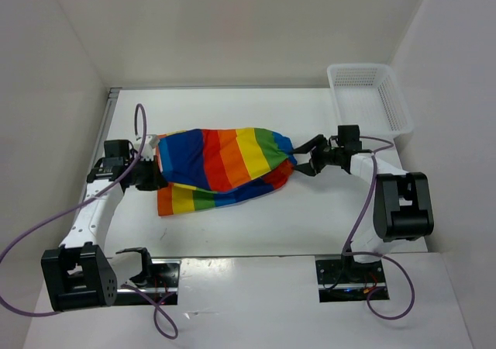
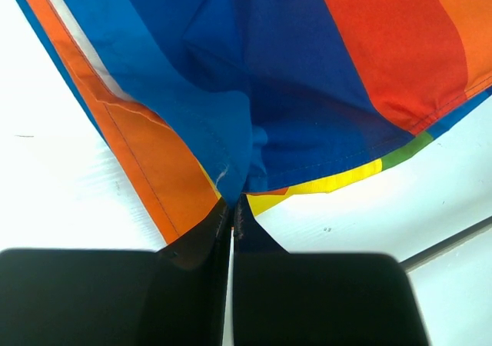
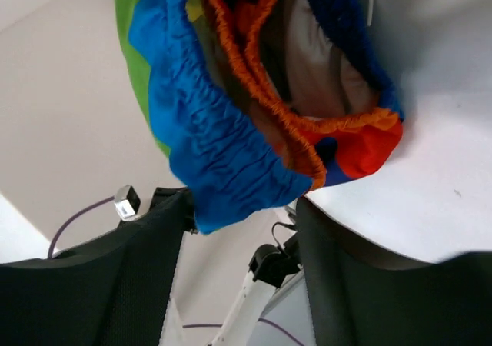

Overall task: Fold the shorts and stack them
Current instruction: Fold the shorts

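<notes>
Handling these shorts (image 1: 225, 167), we expect light, limp cloth that sags and slides on itself, so it is best taken at a seam, a hem corner or the gathered waistband (image 3: 223, 154). They lie mid-tabletop (image 1: 310, 225), stretched between the arms. Our left pincer (image 2: 232, 207) is pressed together on a fold of the blue cloth. Our right pincer (image 3: 242, 207) stands spread around the waistband, not pinching it. We count one pair of shorts, one mesh basket (image 1: 399, 105) and two pincers

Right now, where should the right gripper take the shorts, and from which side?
On the shorts, the gathered waistband, from the robot's right: that bunched edge lies between the open fingers of the right gripper, while the left gripper pinches the opposite end.
</notes>
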`<move>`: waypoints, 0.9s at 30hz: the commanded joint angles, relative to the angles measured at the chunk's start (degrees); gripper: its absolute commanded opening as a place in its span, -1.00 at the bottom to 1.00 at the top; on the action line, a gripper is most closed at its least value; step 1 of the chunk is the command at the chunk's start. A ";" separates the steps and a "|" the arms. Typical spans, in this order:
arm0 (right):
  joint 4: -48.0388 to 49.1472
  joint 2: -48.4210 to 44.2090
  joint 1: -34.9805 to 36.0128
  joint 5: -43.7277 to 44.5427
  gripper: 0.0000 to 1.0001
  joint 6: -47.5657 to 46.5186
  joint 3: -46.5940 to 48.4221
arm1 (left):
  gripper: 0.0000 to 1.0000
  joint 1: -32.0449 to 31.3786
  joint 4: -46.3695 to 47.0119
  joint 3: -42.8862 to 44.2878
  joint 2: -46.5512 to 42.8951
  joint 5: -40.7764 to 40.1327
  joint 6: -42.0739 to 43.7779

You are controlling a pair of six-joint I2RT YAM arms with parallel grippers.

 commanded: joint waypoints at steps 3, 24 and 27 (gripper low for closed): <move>1.39 1.49 0.26 2.72 -0.29 -1.14 2.25 | -1.00 0.54 0.50 1.76 -0.92 2.28 0.25; -16.46 0.43 5.53 13.53 -0.55 -23.56 3.31 | -0.99 8.10 -8.21 -2.01 -3.38 0.08 0.25; -17.85 0.97 5.53 14.32 0.37 -26.02 4.27 | -0.26 8.71 -7.41 -2.63 -2.86 0.08 0.25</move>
